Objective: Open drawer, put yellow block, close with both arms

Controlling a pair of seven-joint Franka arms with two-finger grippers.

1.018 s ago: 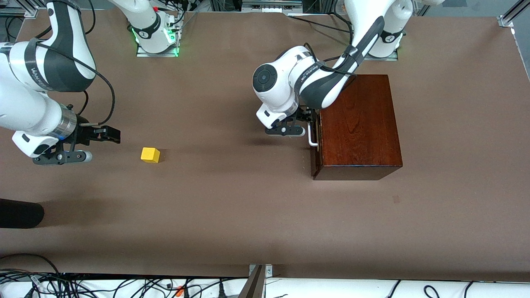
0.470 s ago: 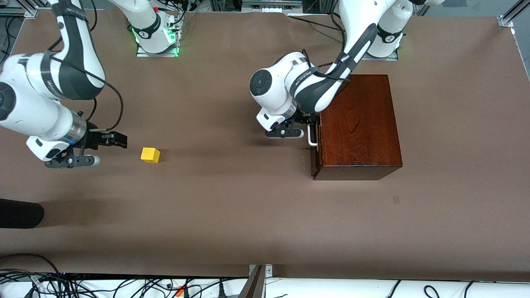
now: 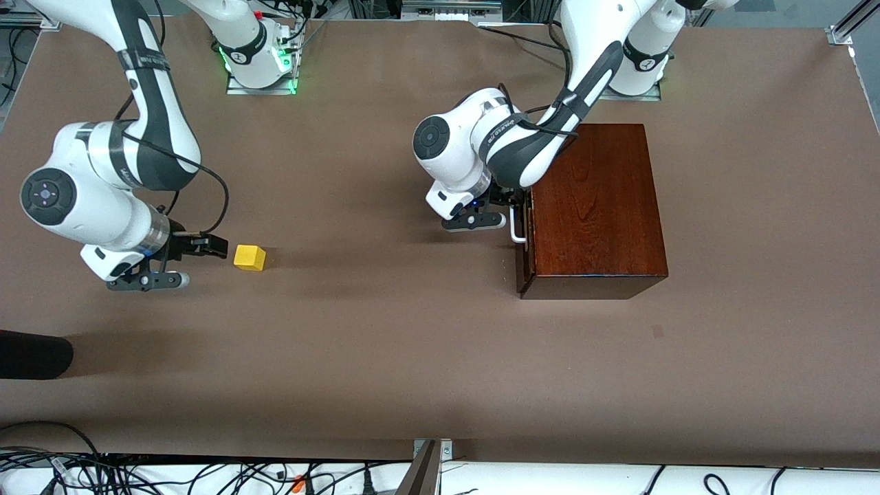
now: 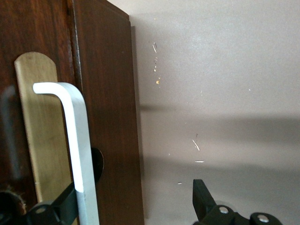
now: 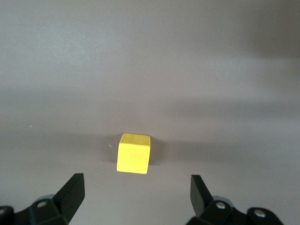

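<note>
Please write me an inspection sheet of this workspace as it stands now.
Surface: brown table, bare and flat; a small dark mark near the box.
Job's things: block sits on the table toward the right arm's end; drawer of the wooden box looks shut, white handle showing.
Clutter: a black rounded thing at the table's edge.
Grippers: right claw open, well above the block, not touching it; left claw open at the handle, one finger against it.
Cables: loose bundles along the edge nearest the camera; arm cables clear of the work.
Surroundings: arm bases, a green light on the right one.
</note>
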